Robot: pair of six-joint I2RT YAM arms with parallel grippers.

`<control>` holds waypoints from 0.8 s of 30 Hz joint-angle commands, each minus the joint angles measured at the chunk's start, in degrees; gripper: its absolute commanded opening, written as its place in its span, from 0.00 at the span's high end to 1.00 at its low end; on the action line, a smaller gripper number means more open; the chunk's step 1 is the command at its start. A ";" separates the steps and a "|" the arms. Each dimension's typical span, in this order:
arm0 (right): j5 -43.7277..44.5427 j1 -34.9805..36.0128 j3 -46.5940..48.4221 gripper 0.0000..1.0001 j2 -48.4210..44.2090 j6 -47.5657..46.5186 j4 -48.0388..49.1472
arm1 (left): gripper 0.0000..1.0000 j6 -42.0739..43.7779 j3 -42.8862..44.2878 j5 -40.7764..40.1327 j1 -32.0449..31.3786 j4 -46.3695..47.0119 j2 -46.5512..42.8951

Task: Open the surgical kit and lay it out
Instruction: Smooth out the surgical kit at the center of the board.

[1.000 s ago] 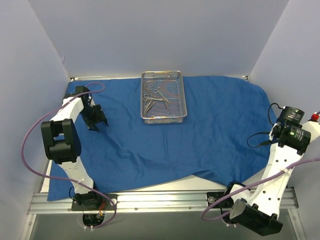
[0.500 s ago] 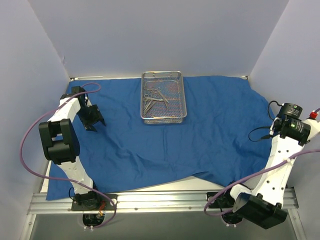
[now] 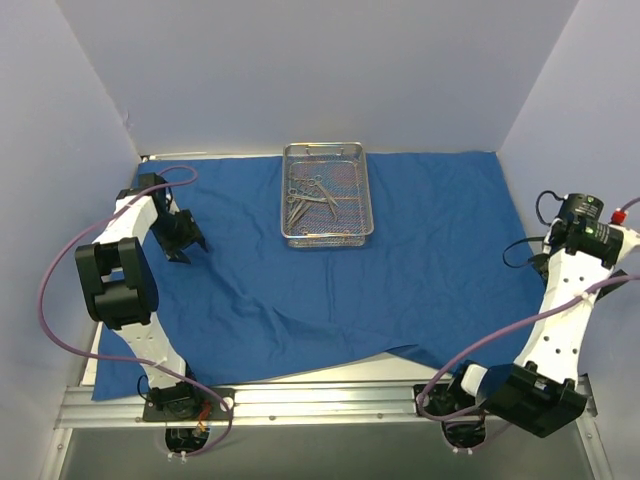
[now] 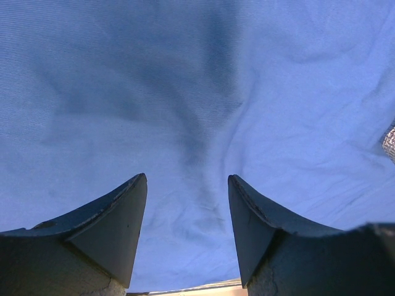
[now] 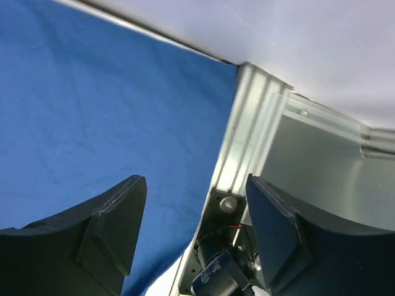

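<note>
Blue cloth (image 3: 420,250) spread flat. Tray (image 3: 366,190) sits on it, far centre, long axis running away from the arms. Instruments (image 3: 308,195) heaped inside.

Left tool (image 4: 187,179) is the nearer one: jaws apart, empty, tray to its right. Right tool (image 5: 196,179), jaws apart, empty, at the cloth's right edge, well apart from the tray.
</note>
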 commanded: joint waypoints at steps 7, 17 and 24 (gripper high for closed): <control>-21.28 19.72 2.20 0.49 6.34 -3.30 8.19 | 0.36 -1.49 0.37 -0.90 3.50 -0.71 -1.89; -47.40 48.37 -4.75 0.67 15.47 -5.23 26.92 | 0.49 -4.56 -3.41 -3.01 8.25 -4.31 -5.24; -47.23 62.19 -7.39 0.67 19.87 -5.50 36.24 | 0.51 -6.59 -5.79 -7.22 10.63 -8.52 -8.41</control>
